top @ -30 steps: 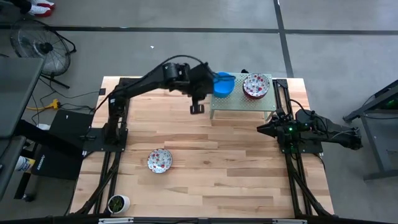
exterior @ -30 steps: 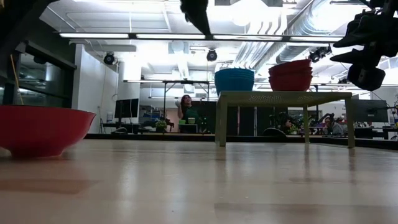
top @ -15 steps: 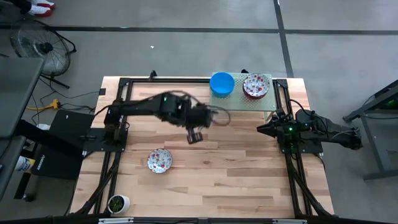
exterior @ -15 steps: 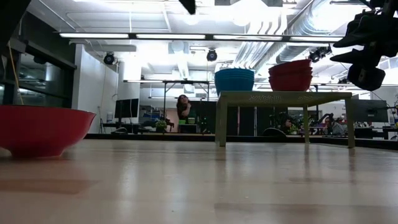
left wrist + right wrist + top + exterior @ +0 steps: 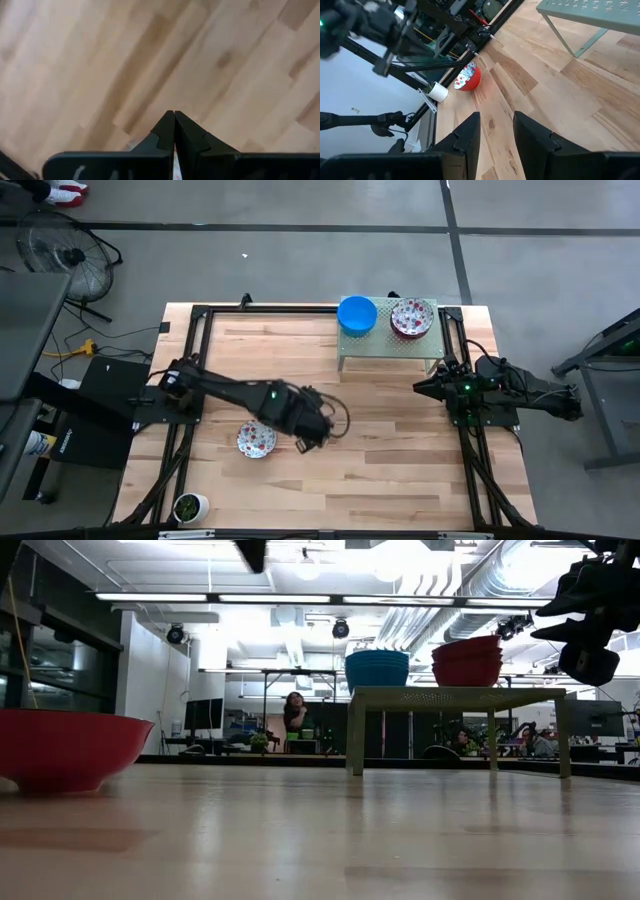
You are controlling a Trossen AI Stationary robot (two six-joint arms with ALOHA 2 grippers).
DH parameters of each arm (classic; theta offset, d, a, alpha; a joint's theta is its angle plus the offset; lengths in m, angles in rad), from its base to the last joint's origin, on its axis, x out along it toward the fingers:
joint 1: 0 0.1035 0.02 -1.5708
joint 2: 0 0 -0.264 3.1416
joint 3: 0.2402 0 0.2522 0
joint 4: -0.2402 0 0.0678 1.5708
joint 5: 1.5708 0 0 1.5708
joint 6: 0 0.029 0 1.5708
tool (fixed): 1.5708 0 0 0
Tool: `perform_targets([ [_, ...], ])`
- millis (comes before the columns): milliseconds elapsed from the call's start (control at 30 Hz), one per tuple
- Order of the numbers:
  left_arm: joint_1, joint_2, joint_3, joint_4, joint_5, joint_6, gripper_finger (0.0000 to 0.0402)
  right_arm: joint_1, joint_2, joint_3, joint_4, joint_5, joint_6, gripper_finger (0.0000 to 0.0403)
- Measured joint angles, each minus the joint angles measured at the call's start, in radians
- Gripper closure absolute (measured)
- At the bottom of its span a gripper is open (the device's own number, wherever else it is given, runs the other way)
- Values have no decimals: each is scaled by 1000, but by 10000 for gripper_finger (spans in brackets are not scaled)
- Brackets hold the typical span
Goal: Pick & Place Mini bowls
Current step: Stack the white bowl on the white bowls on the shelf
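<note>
Jaws pressed flat together and empty on the left gripper, which hangs over bare wood just beside the lone floral bowl, on the side facing the green stand. That bowl, white with red-pink speckle and red outside, is the only one loose on the worktop and the landmark for everything else. Well away from it, toward the far edge, the stand carries a blue stack and a floral stack side by side.

Risk now, as I judge it: with the jaws closed and set off to one side, a descent from here would meet wood or clip the rim and skate the bowl away. They need to open and shift over the rim before dropping. A thin pinch on that curved wall could also let it tip out during the carry.

Pose: the left arm reaches from its base, low and stretched across the worktop past the bowl, wrist bent down. The right gripper, fingers apart and holding nothing, waits far from the bowl, beside the stand at the worktop's right edge. A small white cup with a plant sits near the bowl, toward the front corner.
</note>
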Motion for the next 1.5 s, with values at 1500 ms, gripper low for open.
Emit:
perform_targets([
  [1500,-65,-705,-1234,588,240,-477,401,0,9,0,-1,3,-45,298],
])
